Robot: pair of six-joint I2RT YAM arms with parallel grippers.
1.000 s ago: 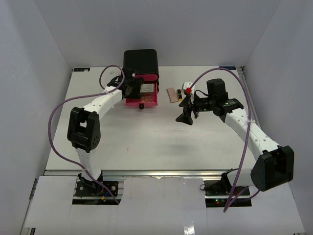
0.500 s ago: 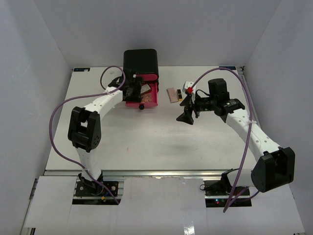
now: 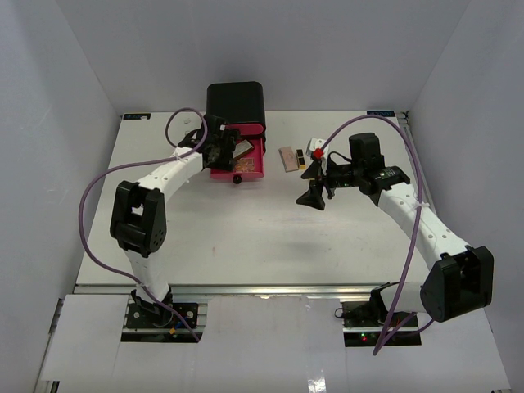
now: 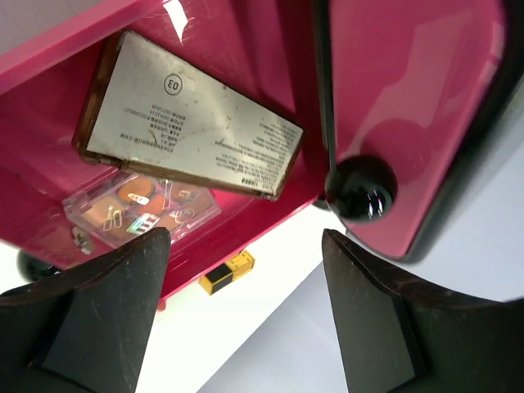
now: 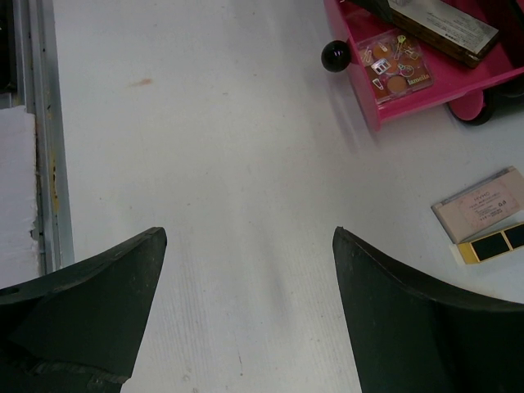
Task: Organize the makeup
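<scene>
Nearest, the right gripper (image 5: 246, 241) hangs wide open over the bare table (image 5: 205, 123), holding nothing. Just beyond it lies the flat tan compact (image 5: 481, 205), its printed lines too small to read, with a black-and-gold lipstick (image 5: 493, 242) right beside it. Farther on, the left gripper (image 4: 244, 246) is spread wide and empty above the open pink drawer (image 4: 409, 98). Inside, a brown-edged compact (image 4: 188, 119) leans tilted over the eyeshadow palette (image 4: 135, 209). Its silver label shows a circled "03"; the rest is illegible. Behind stands the black box (image 3: 236, 102).
</scene>
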